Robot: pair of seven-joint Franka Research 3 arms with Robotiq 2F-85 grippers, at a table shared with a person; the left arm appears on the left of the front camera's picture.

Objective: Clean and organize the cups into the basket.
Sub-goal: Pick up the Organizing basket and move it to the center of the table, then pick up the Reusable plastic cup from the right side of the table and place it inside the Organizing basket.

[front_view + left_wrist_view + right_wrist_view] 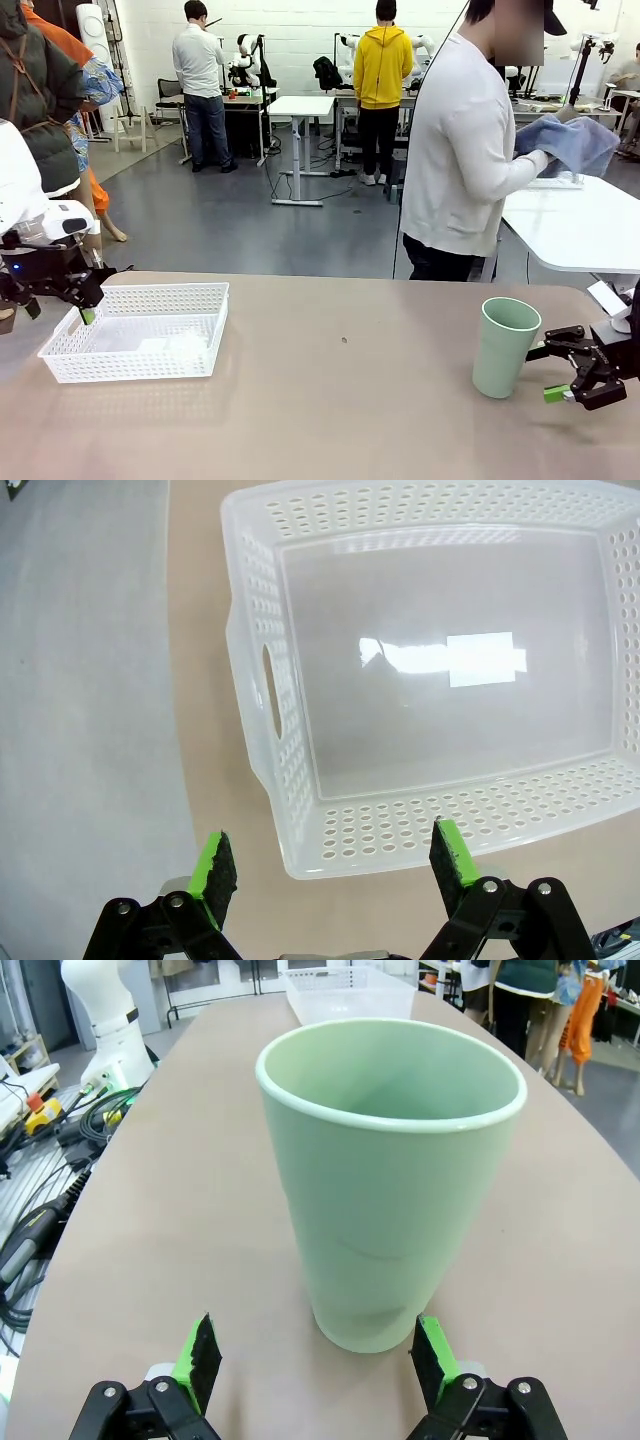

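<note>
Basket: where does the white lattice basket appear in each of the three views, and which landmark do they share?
Front view: white basket at left, on the tan table.
Left wrist view: upper right, seen from above, past the left gripper.
Right wrist view: small at the top edge, beyond the mint green cup.
Shared landmark: the tan table under it.

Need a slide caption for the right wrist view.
Open right claw lined up on the upright pale mint-green matte tumbler on the tan table.

Grey floor (pixel 200 220), white wall (pixel 300 30), white desks (pixel 300 105) (one curved, at right), tan tabletop (pixel 330 400) in front
</note>
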